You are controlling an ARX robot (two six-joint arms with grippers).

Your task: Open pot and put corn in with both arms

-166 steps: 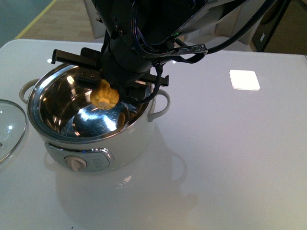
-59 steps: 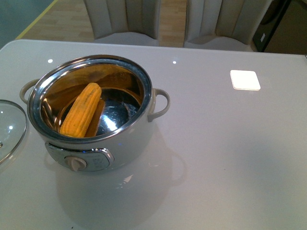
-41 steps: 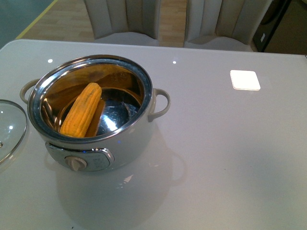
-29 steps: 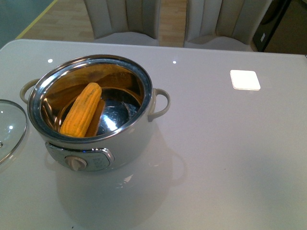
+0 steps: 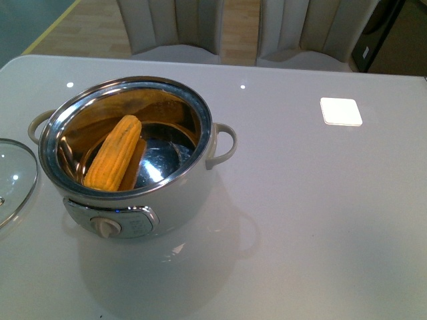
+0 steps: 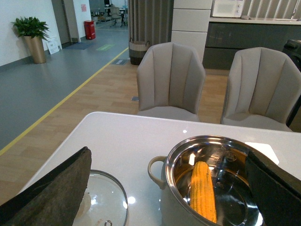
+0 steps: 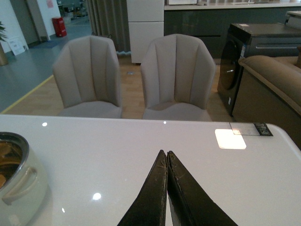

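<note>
One corn [image 5: 113, 153], one pot [image 5: 175, 200]

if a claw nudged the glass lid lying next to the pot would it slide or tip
The glass lid lies flat on the glossy table, so it would probably slide rather than tip. Its round rim gives a claw little to catch and may slip off. Being glass, it is likely fragile near the table edge.
</note>
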